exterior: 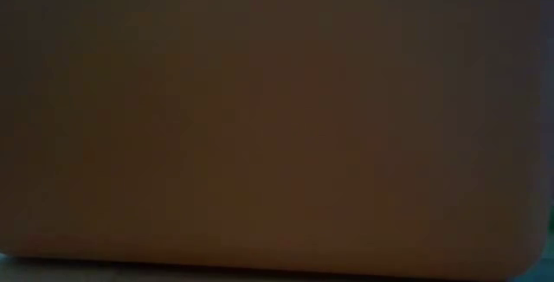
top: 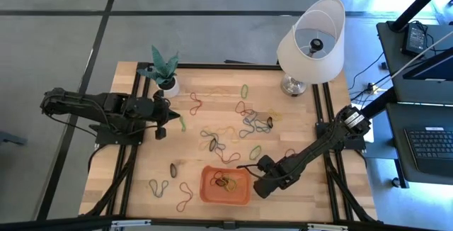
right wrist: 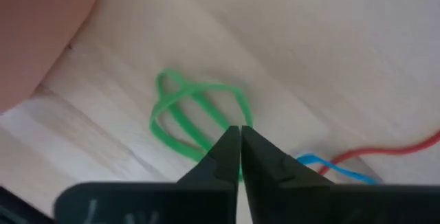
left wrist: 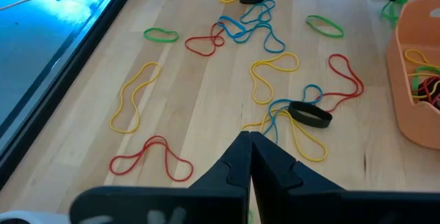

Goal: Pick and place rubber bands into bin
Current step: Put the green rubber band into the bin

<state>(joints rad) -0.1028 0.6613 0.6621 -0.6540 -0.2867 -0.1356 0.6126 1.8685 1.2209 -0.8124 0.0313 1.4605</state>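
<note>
Just above green rubber band (right wrist: 196, 117) on tabletop: right gripper (right wrist: 238, 136), fingers barely open and empty, just beside orange bin (top: 244, 197). Bin near front table edge, several bands inside. Left gripper (left wrist: 249, 139) fingers closed, empty, hovering near plant pot (top: 168, 87). Loose rubber bands (left wrist: 275, 73) scattered mid-table.

The low view is filled by a blurred orange-brown surface, and nothing else can be made out there. In the right wrist view, the right pincer (right wrist: 239, 138) covers part of a green rubber band (right wrist: 180, 110). The bin (left wrist: 421, 80) is cut off by the left wrist view's edge.
</note>
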